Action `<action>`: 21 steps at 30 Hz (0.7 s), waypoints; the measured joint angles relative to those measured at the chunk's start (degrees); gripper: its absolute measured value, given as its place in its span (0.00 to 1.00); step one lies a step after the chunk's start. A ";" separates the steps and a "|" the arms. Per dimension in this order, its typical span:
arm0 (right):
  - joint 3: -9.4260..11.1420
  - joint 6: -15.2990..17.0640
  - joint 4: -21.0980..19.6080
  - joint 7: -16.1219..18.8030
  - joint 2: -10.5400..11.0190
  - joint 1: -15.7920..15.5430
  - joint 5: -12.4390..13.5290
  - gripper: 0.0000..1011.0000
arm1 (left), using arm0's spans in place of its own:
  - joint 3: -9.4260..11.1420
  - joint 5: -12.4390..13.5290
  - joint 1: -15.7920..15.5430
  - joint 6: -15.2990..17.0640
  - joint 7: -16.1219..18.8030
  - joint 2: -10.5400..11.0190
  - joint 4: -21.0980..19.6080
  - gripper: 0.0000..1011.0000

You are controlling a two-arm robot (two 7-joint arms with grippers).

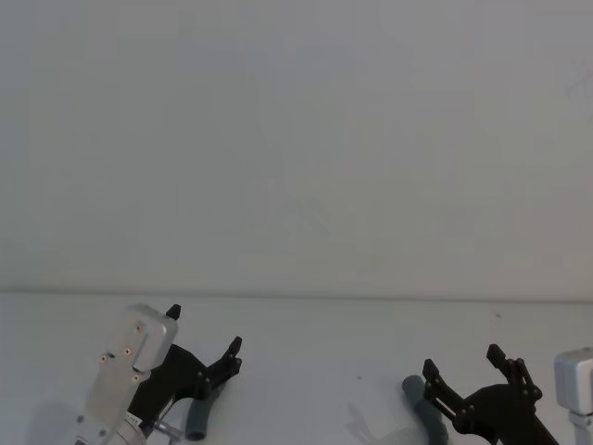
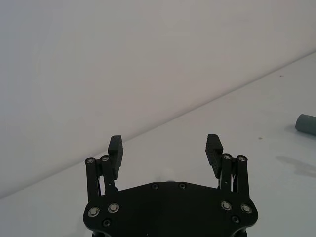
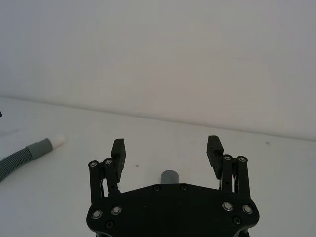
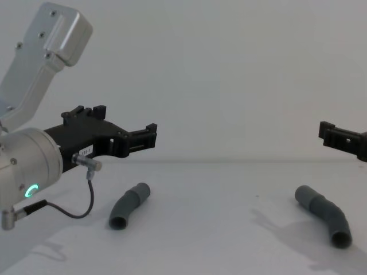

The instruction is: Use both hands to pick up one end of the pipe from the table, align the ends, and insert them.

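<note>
**Two open grippers above two bent pipe pieces on a white table**

A white table (image 4: 218, 246) covers the lower part of the chest view. The left gripper (image 4: 123, 123) comes in from the left edge at mid-height, on a silver wrist (image 4: 28, 166) with a green light (image 4: 30, 190). Its fingers are spread wide and hold nothing. The right gripper (image 1: 461, 363) sits at the lower right of the head view, fingers equally wide apart and empty.

In the chest view the left pipe (image 4: 129, 206) lies on the table at lower left of centre, below the left gripper and clear of it. The right pipe (image 4: 324, 215) lies at lower right, well apart from the left pipe.

The right wrist view shows a ribbed piece ending in a white tip (image 3: 58, 139), and a grey cuff (image 3: 169, 176) just beneath the right gripper.
</note>
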 joint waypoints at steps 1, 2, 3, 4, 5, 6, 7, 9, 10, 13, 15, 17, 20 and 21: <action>0.00 0.00 0.00 0.00 0.00 0.00 0.00 0.99 | 0.00 0.00 0.00 0.00 0.00 0.00 0.00 0.99; 0.00 0.00 0.00 0.00 0.00 0.00 0.00 0.99 | 0.00 0.00 0.00 0.00 0.00 0.00 0.00 0.99; 0.00 0.00 0.00 0.00 0.00 0.01 0.00 0.99 | 0.00 0.00 0.00 0.00 0.00 0.00 0.00 0.99; 0.00 0.00 0.00 0.00 0.00 0.00 0.00 0.99 | 0.00 0.00 0.00 0.00 0.00 0.00 0.00 0.99; 0.00 0.00 0.00 0.00 0.00 0.00 0.00 0.99 | 0.00 0.00 0.00 0.00 0.00 0.00 0.00 0.99; 0.00 0.00 0.00 0.00 0.00 0.00 0.00 0.99 | 0.00 0.00 0.00 0.00 0.00 0.00 0.00 0.99; 0.00 0.00 0.00 0.00 0.00 0.00 0.00 0.99 | 0.00 0.00 0.00 0.00 0.00 0.00 0.00 0.99; 0.00 0.00 0.00 0.00 0.00 0.00 0.00 0.99 | 0.00 0.00 0.00 0.00 0.00 0.00 0.00 0.99; 0.00 0.00 0.00 0.00 0.00 0.00 0.00 0.99 | 0.00 0.00 0.00 0.00 0.00 0.00 0.00 0.99; 0.00 0.00 0.00 0.00 0.00 0.00 0.00 0.99 | 0.00 0.00 0.00 0.00 0.00 0.00 0.00 0.99; 0.00 0.00 0.00 0.00 0.00 0.00 0.00 0.99 | 0.00 0.00 0.00 0.00 0.00 0.00 0.00 0.99; 0.00 0.00 0.00 0.00 0.00 0.00 0.00 0.99 | 0.00 0.00 0.00 0.00 0.00 0.00 0.00 0.99; 0.00 0.00 0.00 0.00 0.00 0.00 0.00 0.99 | 0.00 0.00 0.00 0.00 0.00 0.00 0.00 0.99; 0.00 0.00 0.00 0.00 0.00 0.00 0.00 0.99 | 0.00 0.00 0.00 0.00 0.00 0.00 0.00 0.99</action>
